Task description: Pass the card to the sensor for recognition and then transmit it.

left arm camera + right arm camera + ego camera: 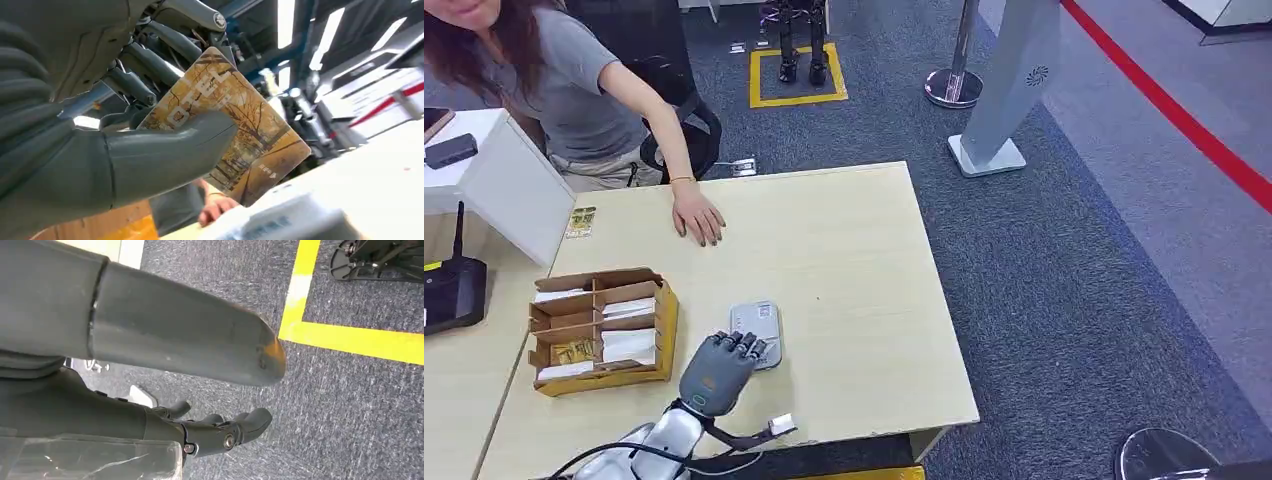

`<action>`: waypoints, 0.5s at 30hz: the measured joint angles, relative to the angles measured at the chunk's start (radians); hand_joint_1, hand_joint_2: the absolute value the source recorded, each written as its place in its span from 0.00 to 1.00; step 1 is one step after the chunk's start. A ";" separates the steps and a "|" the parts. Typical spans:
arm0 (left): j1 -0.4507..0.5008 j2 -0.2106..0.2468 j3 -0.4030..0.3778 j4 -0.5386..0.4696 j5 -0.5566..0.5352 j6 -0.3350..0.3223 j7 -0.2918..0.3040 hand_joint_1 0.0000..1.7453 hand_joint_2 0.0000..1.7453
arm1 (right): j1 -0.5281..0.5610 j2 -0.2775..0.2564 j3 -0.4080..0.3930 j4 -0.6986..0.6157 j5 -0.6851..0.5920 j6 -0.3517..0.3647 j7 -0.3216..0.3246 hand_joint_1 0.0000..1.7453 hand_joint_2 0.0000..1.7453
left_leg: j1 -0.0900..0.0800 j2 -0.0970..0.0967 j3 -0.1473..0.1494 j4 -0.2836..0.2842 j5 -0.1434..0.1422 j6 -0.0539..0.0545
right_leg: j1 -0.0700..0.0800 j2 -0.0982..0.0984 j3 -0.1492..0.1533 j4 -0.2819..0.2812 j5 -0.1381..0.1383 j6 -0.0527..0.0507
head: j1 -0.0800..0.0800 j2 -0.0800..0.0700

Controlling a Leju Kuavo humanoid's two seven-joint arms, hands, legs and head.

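Note:
My left hand [719,370] hovers at the near edge of the grey-white sensor [757,322] on the wooden table [854,260], fingers over its near end. In the left wrist view the hand [125,150] pinches a card [240,125] with an autumn-tree print between thumb and fingers. The card tilts just above the blurred sensor [290,220]. My right hand [215,432] hangs beside my body above the carpet, holding nothing, its thumb [200,345] apart from the fingers.
A person sits at the table's far left with a hand [699,218] flat on the top. A compartmented cardboard box [604,330] with cards and white slips stands left of the sensor. Another card [580,222] lies near a white box [494,180]. A black router [452,290] sits far left.

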 joint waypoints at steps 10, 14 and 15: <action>0.058 -0.032 0.131 0.013 0.000 0.037 -0.145 1.00 1.00 | 0.000 0.000 0.002 0.000 0.003 0.000 -0.011 0.00 0.00 | 0.000 0.000 0.000 0.000 0.000 0.000 | 0.000 0.000 0.000 0.000 0.000 0.000 | 0.000 0.000; 0.065 -0.039 0.165 0.022 0.000 0.039 -0.173 1.00 1.00 | 0.000 0.000 0.003 0.000 0.003 -0.001 -0.013 0.00 0.00 | 0.000 0.000 0.000 0.000 0.000 0.000 | 0.000 0.000 0.000 0.000 0.000 0.000 | 0.000 0.000; 0.067 -0.041 0.172 0.024 0.000 0.039 -0.183 1.00 1.00 | 0.000 0.000 0.003 0.000 0.003 -0.003 -0.015 0.00 0.00 | 0.000 0.000 0.000 0.000 0.000 0.000 | 0.000 0.000 0.000 0.000 0.000 0.000 | 0.000 0.000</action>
